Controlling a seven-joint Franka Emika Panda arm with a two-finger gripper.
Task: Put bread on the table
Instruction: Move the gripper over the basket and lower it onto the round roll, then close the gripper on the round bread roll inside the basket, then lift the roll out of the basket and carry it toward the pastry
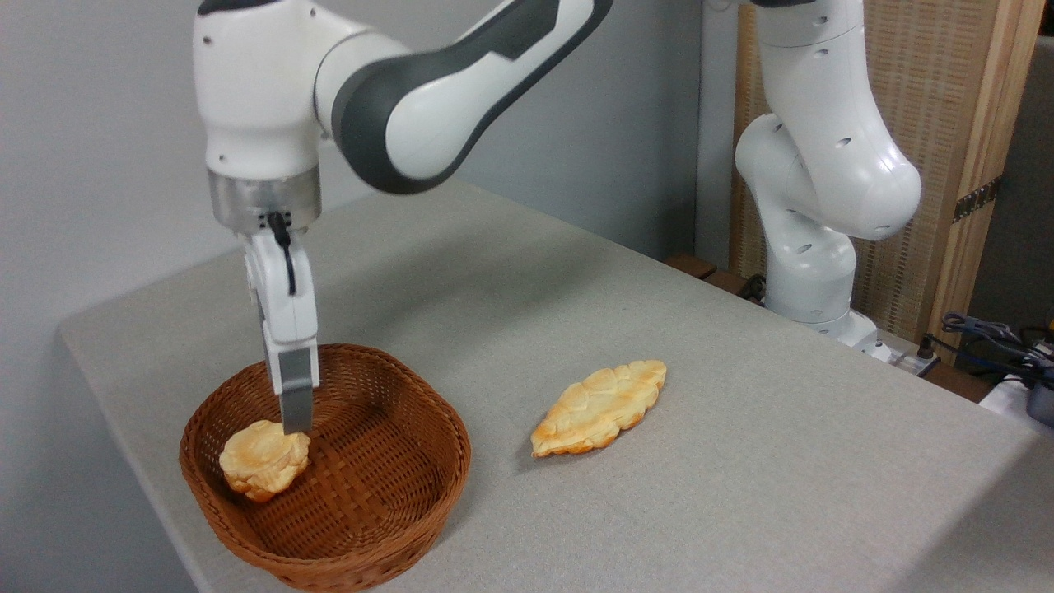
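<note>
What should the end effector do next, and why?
Probably go down a little so its fingers straddle the bun. The end effector hangs at the bun's upper right edge, the bun lies in the basket, and no grip shows yet.

You get bright, even, sharp light; a soft shadow falls left of the pastry (599,408) on the surface (741,461).
</note>
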